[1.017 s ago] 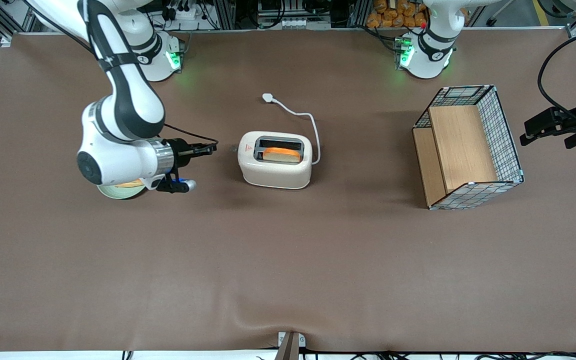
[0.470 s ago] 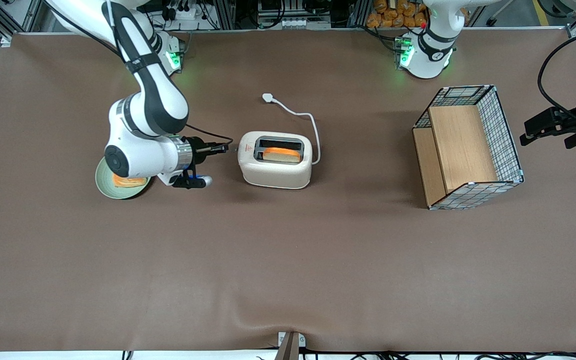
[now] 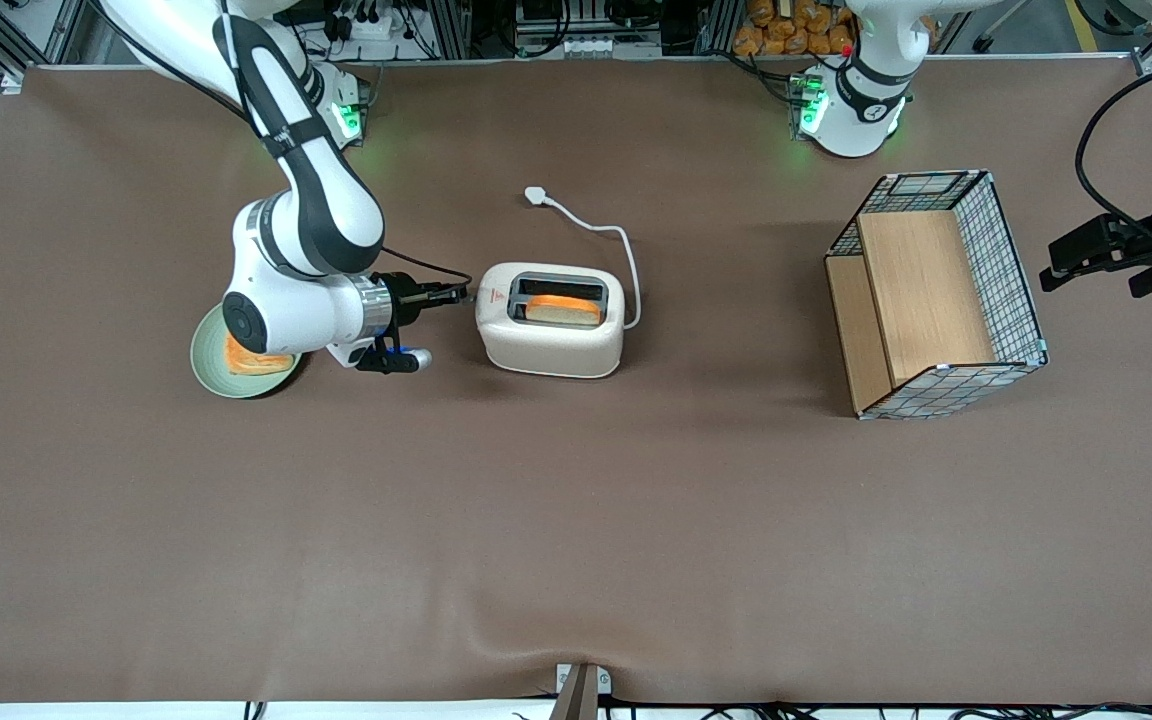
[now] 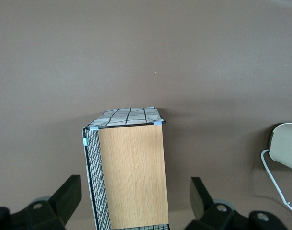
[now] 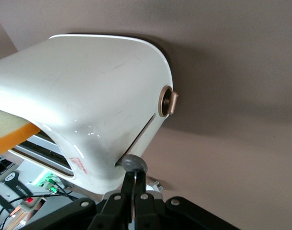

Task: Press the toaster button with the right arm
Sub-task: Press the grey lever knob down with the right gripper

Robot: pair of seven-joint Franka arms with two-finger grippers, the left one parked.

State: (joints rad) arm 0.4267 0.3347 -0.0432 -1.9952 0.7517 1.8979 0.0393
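black gripper [image 5: 135, 178] of the right arm [image 3: 306, 225] slants down beside the toaster [image 3: 550, 320], its two fingers pressed together, tips touching the toaster button [image 5: 134, 163], a grey knob on the short end by the red triangle. one toaster, long axis running from the working arm's end toward the parked arm's, button end facing the gripper. two slots; one slice of toast [image 3: 564, 311] stands in the nearer slot. one green plate [image 3: 215, 377] under the wrist carries another slice. one wire basket [image 3: 936, 292] sits well apart.
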